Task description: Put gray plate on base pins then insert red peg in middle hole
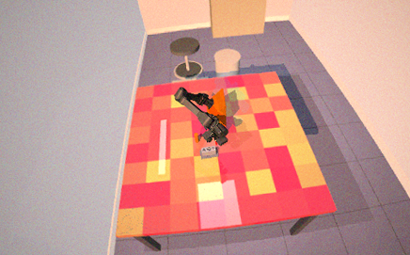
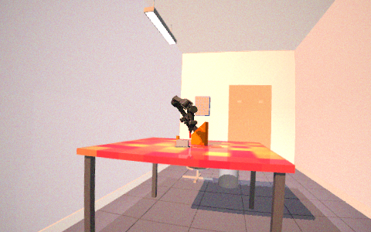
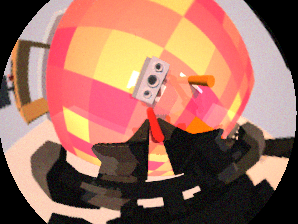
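Observation:
The gray plate point(image 1: 208, 149) point(image 3: 160, 76) lies flat on top of its base point(image 1: 210, 155), and together they look like one gray block. Its three holes face up, and the middle one is larger and looks dark and empty. My gripper point(image 3: 152, 120) point(image 2: 190, 131) is shut on the red peg point(image 3: 153, 118) point(image 2: 190, 134). The peg sticks out beyond the fingertips, its free end above the table beside the block's near end in the wrist view. It is outside the middle hole. The seam between plate and base is too small to make out.
An orange wedge point(image 1: 219, 103) point(image 2: 200, 136) point(image 3: 199, 125) stands behind the block, near the arm. A small orange cylinder point(image 1: 197, 137) point(image 2: 178, 137) point(image 3: 202, 80) stands behind and left of the block in the top view. A pale strip point(image 1: 163, 146) lies on the table's left.

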